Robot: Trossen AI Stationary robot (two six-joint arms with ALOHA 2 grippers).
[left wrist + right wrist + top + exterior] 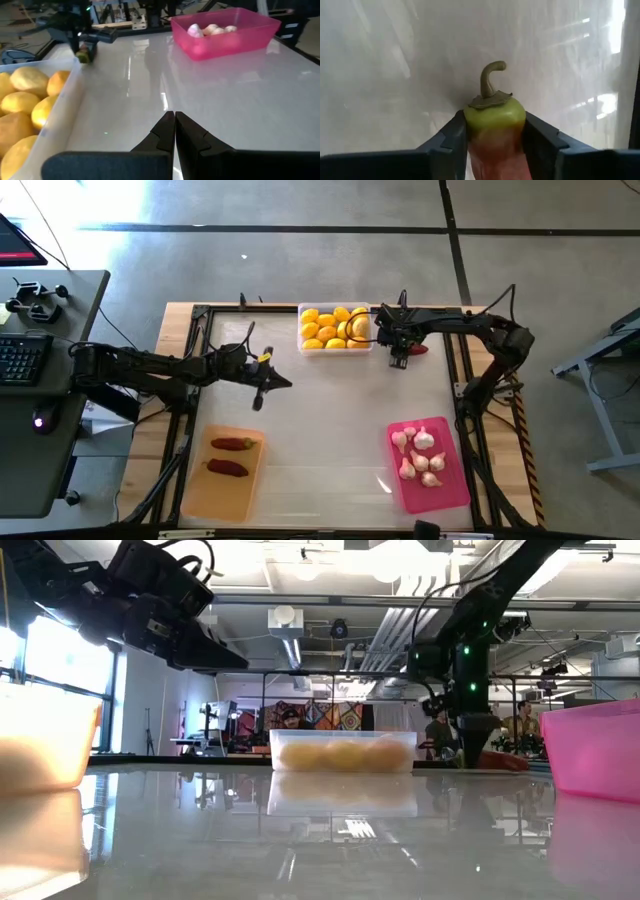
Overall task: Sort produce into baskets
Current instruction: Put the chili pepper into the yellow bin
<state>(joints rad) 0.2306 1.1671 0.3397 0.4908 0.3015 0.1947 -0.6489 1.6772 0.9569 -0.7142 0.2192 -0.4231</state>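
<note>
- The right claw (399, 358) is closed on a chili pepper (495, 131), both fingers pressed against its sides, stem end poking out ahead.
- It sits low at the table (320, 430), just beside the clear tray (335, 346) of lemons (330, 327).
- The left claw (175, 131), fingers pressed together and empty, hovers mid-table; orange tray (222, 475) and pink tray (432, 470) lie farther off.

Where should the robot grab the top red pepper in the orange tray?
Probably across the middle of the chili pepper, coming straight down. It lies flat and lengthwise across the orange tray, apart from the second pepper, so the tool's fingers can close on its narrow sides there. Its stem looks too small to hold.
</note>
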